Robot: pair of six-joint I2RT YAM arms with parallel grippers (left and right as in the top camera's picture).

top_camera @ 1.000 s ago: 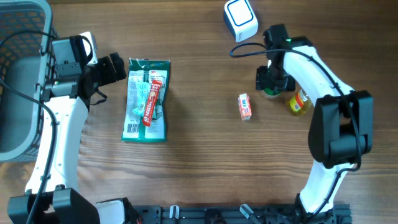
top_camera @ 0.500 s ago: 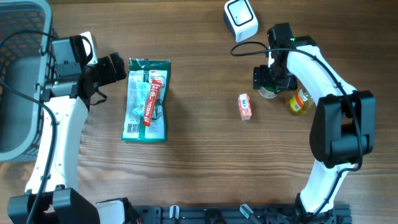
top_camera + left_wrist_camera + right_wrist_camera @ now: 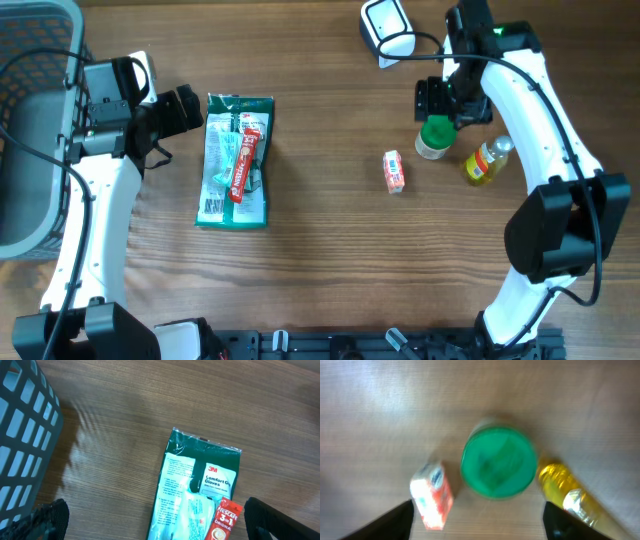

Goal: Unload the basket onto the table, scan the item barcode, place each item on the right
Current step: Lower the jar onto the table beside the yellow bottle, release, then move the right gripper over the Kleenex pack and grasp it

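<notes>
Rt pincer (image 3: 438, 103) is wide, holding nothing, by the green-lid jar (image 3: 433, 137) at upper right. Left pincer (image 3: 190, 108) wide too, by glove pack (image 3: 235, 160).

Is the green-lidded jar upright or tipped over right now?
Upright: the green-lidded jar shows its full round lid from above in the overhead and right wrist views.

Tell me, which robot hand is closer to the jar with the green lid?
Right. The right gripper hangs close above the green-lidded jar; the left gripper is far off, beside the gloves pack.
</notes>
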